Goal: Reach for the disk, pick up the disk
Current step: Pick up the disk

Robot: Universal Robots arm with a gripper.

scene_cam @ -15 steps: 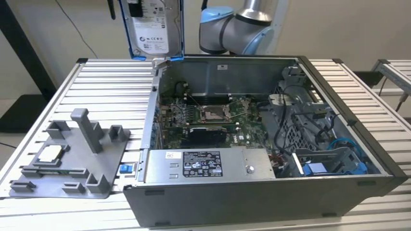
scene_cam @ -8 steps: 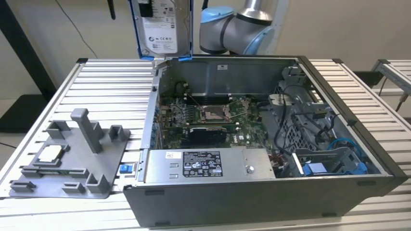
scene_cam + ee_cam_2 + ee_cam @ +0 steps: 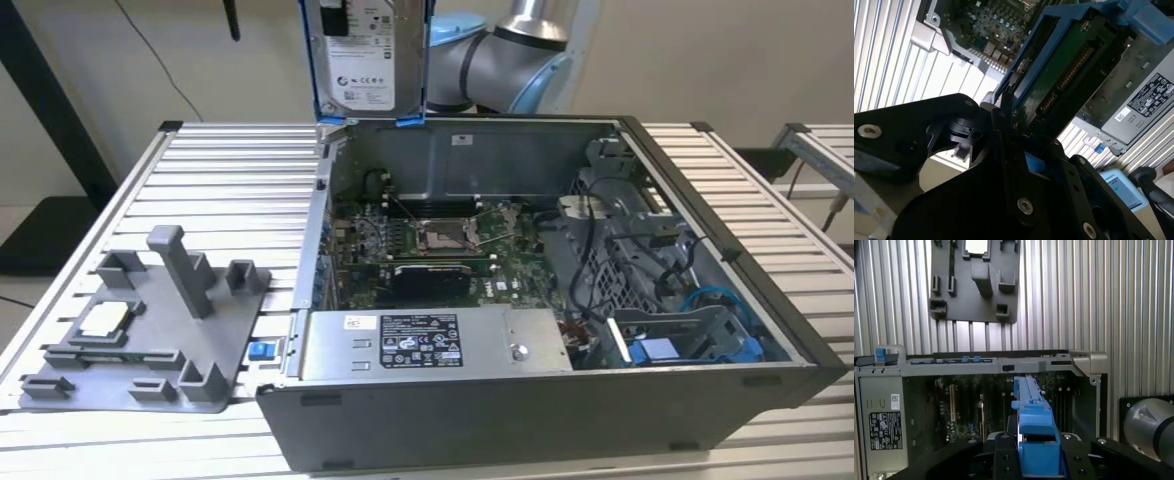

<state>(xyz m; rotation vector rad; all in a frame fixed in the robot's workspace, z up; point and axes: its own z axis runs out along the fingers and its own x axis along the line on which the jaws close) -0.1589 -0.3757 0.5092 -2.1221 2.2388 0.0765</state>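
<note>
- While the case point(image 3: 534, 420) lies open on the slatted table point(image 3: 227, 170), I have the disk point(image 3: 363, 55) up in the air, hanging upright above the case's far wall in the exterior view.
- Its white label faces that camera, blue bracket running down both long edges, lower corners just over the rim of the case and clear of it.
- In the second wrist view, my gripper point(image 3: 1013, 131) is clamped on one end of the disk point(image 3: 1064, 75); the dark fingers point(image 3: 1004, 125) press against the blue frame, jaws narrowed to the thickness of the drive.
- The green circuit-board side of the disk shows there, tilted across the shot, with its connector row visible.
- In the first wrist view I look down the disk's point(image 3: 1031, 410) thin edge: a blue strip running out from between my black fingers point(image 3: 1004, 450), squeezed on both sides.
- Below it, the motherboard point(image 3: 984, 405) sits deep in the case point(image 3: 1089, 362), well apart from the drive.
- The power supply point(image 3: 434, 345) sits at the near wall of the case in the exterior view, its label up.
- A grey fixture point(image 3: 147, 330) lies on the table at the exterior view's left, beside the case, with a small silver chip point(image 3: 107, 318) resting in it.
- My arm point(image 3: 514, 55) stands behind the case, just to the exterior view's right of the raised disk.
</note>
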